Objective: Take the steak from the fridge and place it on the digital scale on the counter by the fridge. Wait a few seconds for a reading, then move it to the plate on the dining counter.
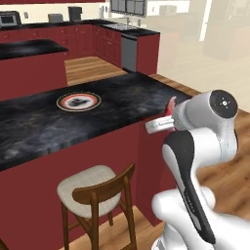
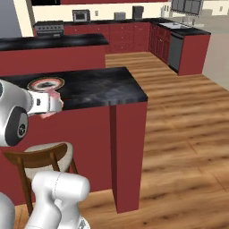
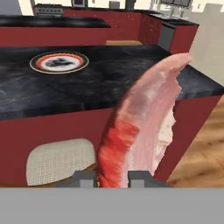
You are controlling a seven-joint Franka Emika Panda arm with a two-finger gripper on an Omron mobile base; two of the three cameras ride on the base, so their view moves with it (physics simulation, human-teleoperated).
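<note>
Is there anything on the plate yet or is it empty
Empty. The plate sits bare on the dining counter; the steak is in the claw.

The robot's white arm comes up from the bottom of both base views. It bends at a big round joint and then reaches forward. There is a dark strip along the bent part of the arm. The wrist is held out level, about as high as the top of the table (image 1: 117, 93). The end effector (image 3: 112, 178) is at the end of the wrist and points ahead. Its two small dark fingers (image 3: 83, 178) are pressed tight on the steak (image 3: 142, 122), one on each side. The steak stands up on its edge between them.
</note>
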